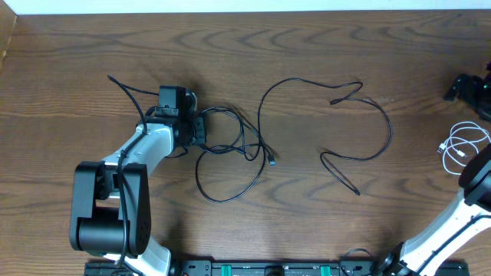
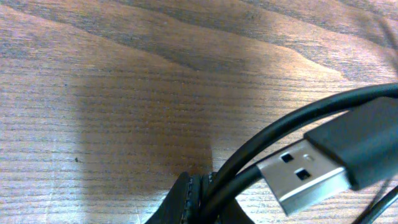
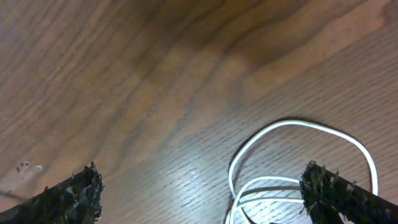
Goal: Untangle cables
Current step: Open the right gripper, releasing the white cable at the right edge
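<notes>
A tangle of thin black cables (image 1: 230, 157) lies left of centre, one small plug end (image 1: 272, 161) pointing right. My left gripper (image 1: 198, 129) is at the tangle's left side, shut on a black cable (image 2: 273, 134) that passes between its pads (image 2: 186, 199). A silver USB plug (image 2: 305, 174) on a black cord hangs close in front of the left wrist camera. A black cable (image 1: 367, 130) runs from the tangle and lies spread out right of centre. A white cable (image 1: 460, 146) is looped at the right edge. My right gripper (image 3: 200, 182) stands open just above the table, the white cable's loops (image 3: 298, 127) near its right finger (image 3: 323, 186).
A dark bundled shape (image 1: 466, 87) sits at the far right edge; I cannot tell what it is. The right arm (image 1: 445, 226) reaches along the right side. A black rail (image 1: 253, 268) with green parts runs along the front edge.
</notes>
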Available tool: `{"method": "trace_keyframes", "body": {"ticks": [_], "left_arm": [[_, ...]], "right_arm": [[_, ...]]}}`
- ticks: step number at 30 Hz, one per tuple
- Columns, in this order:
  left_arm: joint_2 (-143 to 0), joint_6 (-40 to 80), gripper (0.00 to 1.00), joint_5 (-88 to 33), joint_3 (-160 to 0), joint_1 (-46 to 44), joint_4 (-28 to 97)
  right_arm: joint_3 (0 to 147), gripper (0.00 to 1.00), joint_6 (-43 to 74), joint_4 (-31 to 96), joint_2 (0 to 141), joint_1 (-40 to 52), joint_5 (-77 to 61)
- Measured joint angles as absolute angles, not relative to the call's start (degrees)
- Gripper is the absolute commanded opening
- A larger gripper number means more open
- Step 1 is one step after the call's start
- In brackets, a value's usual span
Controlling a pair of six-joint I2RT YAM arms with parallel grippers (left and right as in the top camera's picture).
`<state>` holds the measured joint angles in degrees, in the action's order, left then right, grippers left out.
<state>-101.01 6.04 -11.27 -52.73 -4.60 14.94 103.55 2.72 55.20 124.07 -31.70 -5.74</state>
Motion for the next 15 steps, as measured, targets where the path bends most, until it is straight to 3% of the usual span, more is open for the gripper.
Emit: {"method": "trace_keyframes", "body": {"ticks": [5, 15], "left_arm": [[-101.01, 6.02, 0.08, -11.27, -52.73, -4.60, 14.96], [-101.01, 6.04, 0.08, -11.27, -52.73, -4.60, 14.96]], "right_arm": [[103.22, 0.87, 2.59, 55.51, 124.07, -29.17, -2.48], [91.13, 0.89, 3.33, 52.14, 124.07, -31.55, 6.11]]}}
